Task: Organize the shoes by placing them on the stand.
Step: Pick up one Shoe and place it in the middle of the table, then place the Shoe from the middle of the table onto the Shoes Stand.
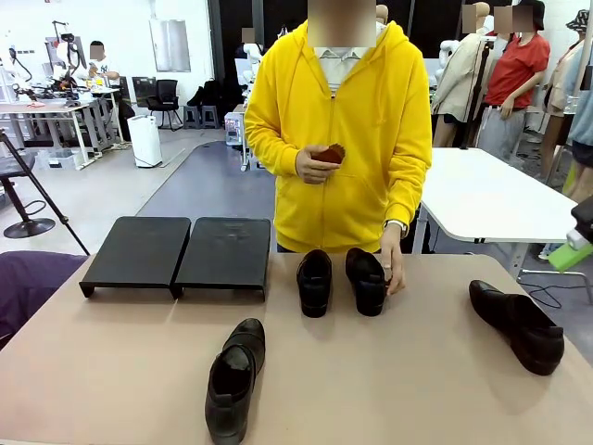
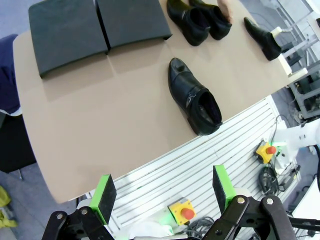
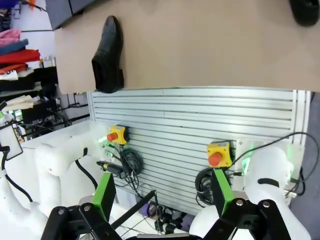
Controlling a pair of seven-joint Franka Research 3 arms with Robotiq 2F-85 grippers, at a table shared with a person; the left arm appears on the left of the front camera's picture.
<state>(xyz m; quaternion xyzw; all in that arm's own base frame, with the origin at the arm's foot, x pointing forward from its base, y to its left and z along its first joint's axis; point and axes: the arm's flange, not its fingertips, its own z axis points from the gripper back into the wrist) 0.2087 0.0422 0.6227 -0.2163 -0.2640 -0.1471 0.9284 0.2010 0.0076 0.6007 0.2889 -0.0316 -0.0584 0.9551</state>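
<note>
- left gripper (image 2: 161,195) has its fingers spread wide on nothing; right gripper (image 3: 162,195) likewise spread and empty; both hang short of the table (image 1: 111,371), outside its near edge
- near dress shoe (image 1: 233,378) lies by the near edge, left of the middle; heel at the edge, toe towards the far edge, long axis slightly slanted
- it lies ahead of the left fingers, so the left arm looks nearer
- stand (image 1: 176,252) sits bare at the far left corner; loafers (image 1: 314,281) at the far edge under the person's hand (image 1: 394,271); other dress shoe (image 1: 517,324) near the right edge
</note>
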